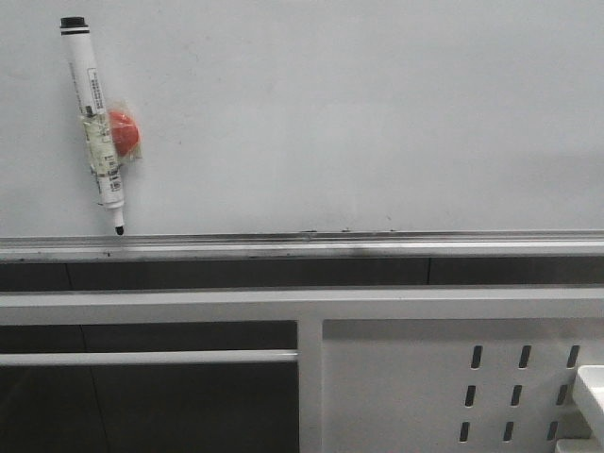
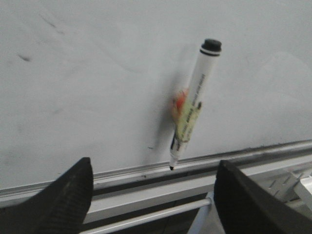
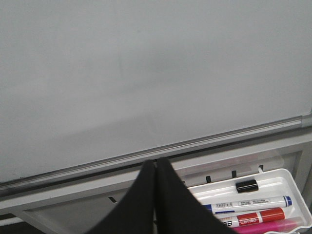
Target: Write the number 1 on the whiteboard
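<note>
The whiteboard (image 1: pixel 359 113) is seen filling the upper part of the front view, and no stroke of the number 1 can be made out on it. A black-capped marker pen (image 1: pixel 93 127) is stuck to the board at its left, tilted, tip down just above the silver tray rail (image 1: pixel 377 241), with a red magnet (image 1: pixel 124 131) taped beside it. The left gripper (image 2: pixel 153 195) is held wide apart near the pen, nothing between its fingers. The right gripper (image 3: pixel 156 195) is pressed closed, empty. Beside it, a white tray (image 3: pixel 287 180) of markers is seen. A perforated panel (image 1: pixel 453 387) is seen below the rail.
</note>
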